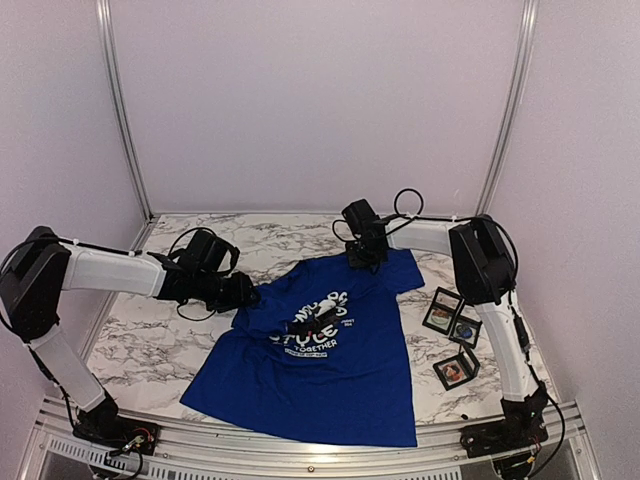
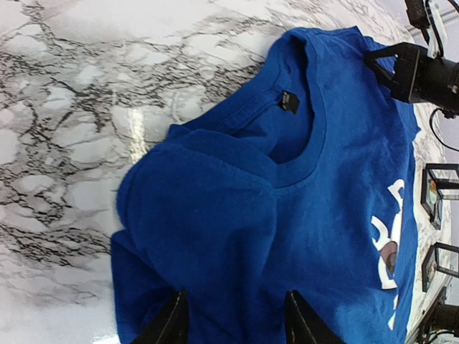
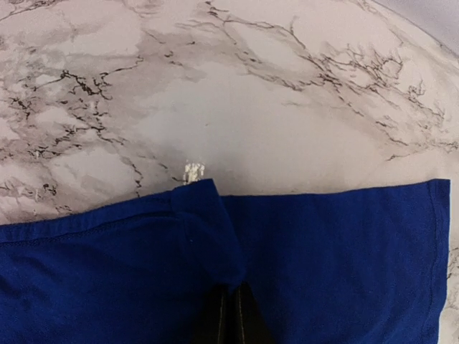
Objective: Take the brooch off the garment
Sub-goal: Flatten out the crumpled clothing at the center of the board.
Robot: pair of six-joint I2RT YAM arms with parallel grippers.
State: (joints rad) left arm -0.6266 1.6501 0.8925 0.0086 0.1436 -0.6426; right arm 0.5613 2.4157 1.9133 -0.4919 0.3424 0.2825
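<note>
The garment point(image 1: 330, 350), a royal-blue T-shirt with white lettering, lies flat on the marble table point(image 1: 150, 340). My right gripper point(image 1: 362, 258) sits at its far shoulder edge. In the right wrist view the right gripper point(image 3: 233, 290) is shut, with a raised fold of the garment point(image 3: 215, 236) pinched between its tips. My left gripper point(image 1: 245, 293) is over the left sleeve. Its fingers point(image 2: 172, 319) stand apart, with humped blue cloth point(image 2: 229, 236) between them. A small dark spot point(image 1: 322, 318) sits on the print; I cannot tell whether it is the brooch.
Three small black-framed cases point(image 1: 442, 310) point(image 1: 465, 328) point(image 1: 455, 370) lie right of the shirt, near the right arm point(image 1: 485, 260). Two of these cases point(image 2: 434, 193) show at the right edge of the left wrist view. Metal rails and pale walls close in the table.
</note>
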